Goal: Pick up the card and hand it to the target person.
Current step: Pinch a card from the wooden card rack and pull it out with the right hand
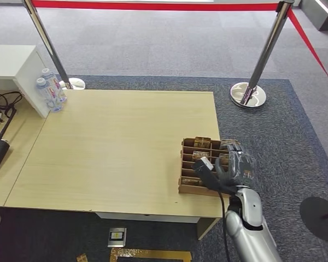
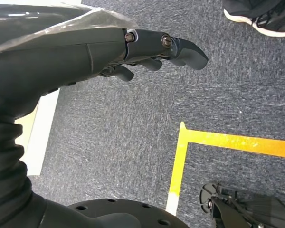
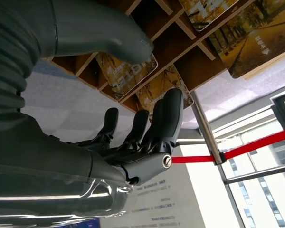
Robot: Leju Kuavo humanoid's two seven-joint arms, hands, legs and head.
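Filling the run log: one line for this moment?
right hand: open at card rack | card: in rack | left hand: hanging, open

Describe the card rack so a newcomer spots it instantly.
Start at the light wooden table and go to its near right corner. The card rack is a brown slotted wooden box holding cards with autumn-tree pictures, beside the right hand; the bottles stand at the opposite far corner.

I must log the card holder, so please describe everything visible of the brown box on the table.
The brown box looks wooden, a shallow open tray split by thin dividers into slots. Cards printed with yellow autumn trees lie in several slots. It sits flat at the table's near right corner. The right robot hand reaches over its right side.
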